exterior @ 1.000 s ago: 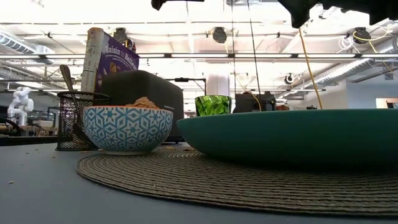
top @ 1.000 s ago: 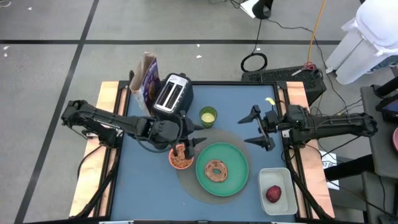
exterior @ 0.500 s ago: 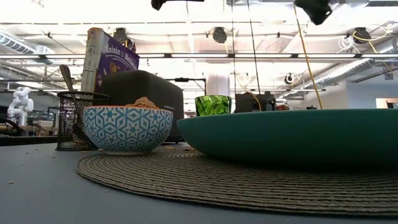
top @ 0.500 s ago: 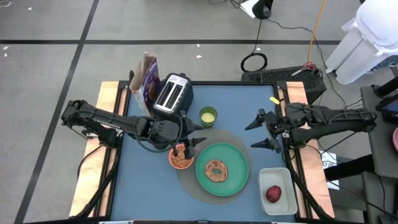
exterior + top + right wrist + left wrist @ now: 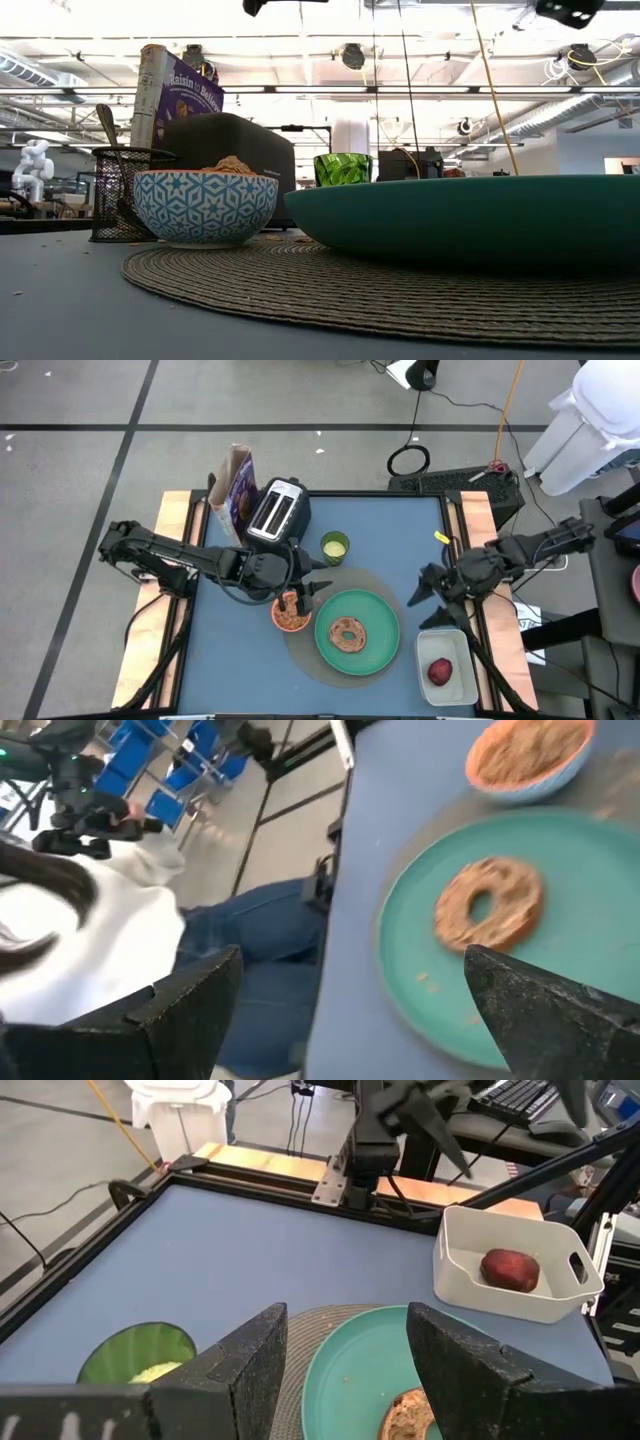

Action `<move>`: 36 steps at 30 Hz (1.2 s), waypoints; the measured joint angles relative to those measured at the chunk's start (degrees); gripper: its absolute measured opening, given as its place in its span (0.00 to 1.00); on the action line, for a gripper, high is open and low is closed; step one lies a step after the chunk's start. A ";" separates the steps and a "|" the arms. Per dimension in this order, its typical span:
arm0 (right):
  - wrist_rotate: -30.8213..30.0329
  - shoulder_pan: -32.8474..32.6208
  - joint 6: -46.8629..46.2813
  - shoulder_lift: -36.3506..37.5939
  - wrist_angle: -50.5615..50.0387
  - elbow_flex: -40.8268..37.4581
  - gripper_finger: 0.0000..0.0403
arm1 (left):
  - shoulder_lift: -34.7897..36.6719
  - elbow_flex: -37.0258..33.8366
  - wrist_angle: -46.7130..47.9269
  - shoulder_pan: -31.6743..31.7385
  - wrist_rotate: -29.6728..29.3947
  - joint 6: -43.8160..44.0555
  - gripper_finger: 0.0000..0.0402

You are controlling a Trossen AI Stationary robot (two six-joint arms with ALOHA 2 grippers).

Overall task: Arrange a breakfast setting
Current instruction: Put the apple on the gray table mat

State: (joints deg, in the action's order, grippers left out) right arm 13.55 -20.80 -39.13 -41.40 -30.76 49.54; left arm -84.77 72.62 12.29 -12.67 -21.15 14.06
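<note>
Right claw [image 5: 432, 600] wide open, empty, near tub [image 5: 459, 643] holding red fruit [image 5: 440, 671]: drop straight over fruit, avoid walls; left claw [image 5: 302, 592] half open, empty, over cereal bowl [image 5: 291, 618] by bagel plate [image 5: 383, 620].

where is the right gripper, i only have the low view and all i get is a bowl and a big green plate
Observer: The right gripper hangs open over the table's right side, just above the white rectangular tub.
Operator: anything in that tub
Observer: Yes, a small dark-red fruit lies in it.
Operator: is the plate empty
Observer: No, a brown bagel sits on the large round green plate.
Operator: and the left gripper
Observer: The left gripper is right over the small orange bowl.
</note>
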 joint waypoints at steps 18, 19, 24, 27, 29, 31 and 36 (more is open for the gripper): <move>-7.57 -16.87 -23.20 -5.47 -12.62 0.02 0.93 | -0.02 0.00 0.00 0.00 0.01 2.64 0.53; -7.59 -17.85 -24.42 -5.99 -12.04 0.02 0.93 | -0.02 0.00 0.00 0.00 0.01 2.76 0.53; -7.71 -22.82 -30.35 -8.36 -11.01 0.02 0.93 | -0.02 0.00 0.00 0.00 0.01 3.00 0.53; -8.83 -25.58 -35.30 -10.02 -11.16 0.02 0.93 | -0.02 0.00 0.00 0.00 0.01 3.25 0.53; -9.23 -27.38 -38.54 -11.30 -10.99 0.02 0.93 | -0.02 0.00 -0.01 0.00 0.01 3.26 0.53; -9.23 -29.03 -42.51 -12.64 -10.95 0.02 0.93 | -0.02 0.00 0.00 0.00 0.01 3.26 0.53; -9.25 -32.34 -52.47 -15.71 -11.13 0.02 0.93 | -0.02 0.00 -0.02 0.00 0.01 3.26 0.53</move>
State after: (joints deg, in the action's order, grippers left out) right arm 4.30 -53.14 -91.60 -57.11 -41.89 49.56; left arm -84.79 72.62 12.27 -12.67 -21.15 17.32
